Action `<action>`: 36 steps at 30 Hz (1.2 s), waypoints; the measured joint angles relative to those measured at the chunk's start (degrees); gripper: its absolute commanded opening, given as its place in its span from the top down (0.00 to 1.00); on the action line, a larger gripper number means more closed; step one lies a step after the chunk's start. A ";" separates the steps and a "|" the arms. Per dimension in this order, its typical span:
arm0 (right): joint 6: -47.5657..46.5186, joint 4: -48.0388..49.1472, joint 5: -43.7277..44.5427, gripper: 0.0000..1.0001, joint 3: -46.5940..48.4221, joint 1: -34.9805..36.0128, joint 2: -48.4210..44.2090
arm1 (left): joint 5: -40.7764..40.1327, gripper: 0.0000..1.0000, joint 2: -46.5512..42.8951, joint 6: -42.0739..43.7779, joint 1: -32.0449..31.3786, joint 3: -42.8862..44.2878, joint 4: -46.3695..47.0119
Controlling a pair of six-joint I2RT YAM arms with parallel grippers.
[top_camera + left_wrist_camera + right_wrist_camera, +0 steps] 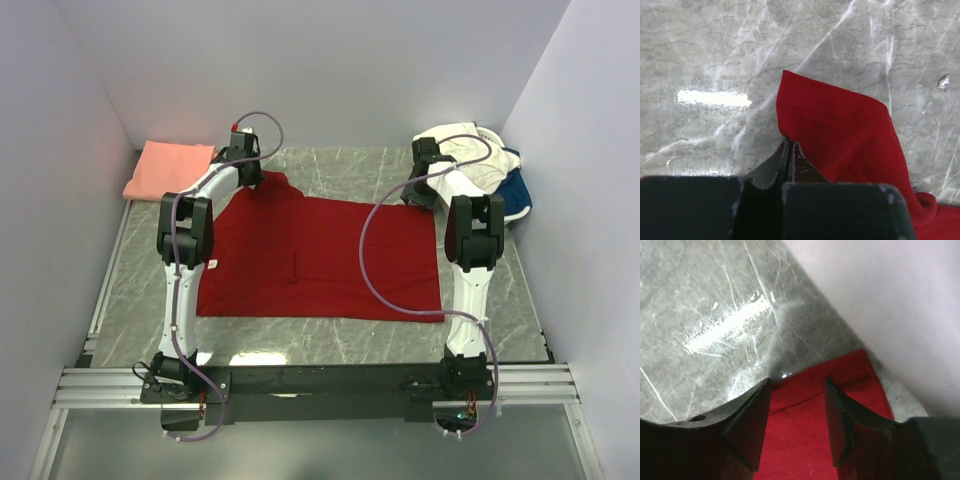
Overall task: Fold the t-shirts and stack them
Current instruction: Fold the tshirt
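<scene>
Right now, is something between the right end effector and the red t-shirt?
Nothing visible. The right end effector is open over the far right corner of the red t-shirt, only red cloth and bare table showing between its fingers. The pile of white and blue shirts lies aside, not underneath.

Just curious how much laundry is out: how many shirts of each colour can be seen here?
Red shirt: 1
Pink shirt: 1
White shirt: 1
Blue shirt: 1
Total: 4
</scene>
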 measured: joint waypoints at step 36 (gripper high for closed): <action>1.01 4.17 -0.09 1.00 -12.35 0.44 -14.43 | 4.20 1.00 -16.11 -2.16 2.84 -12.55 4.00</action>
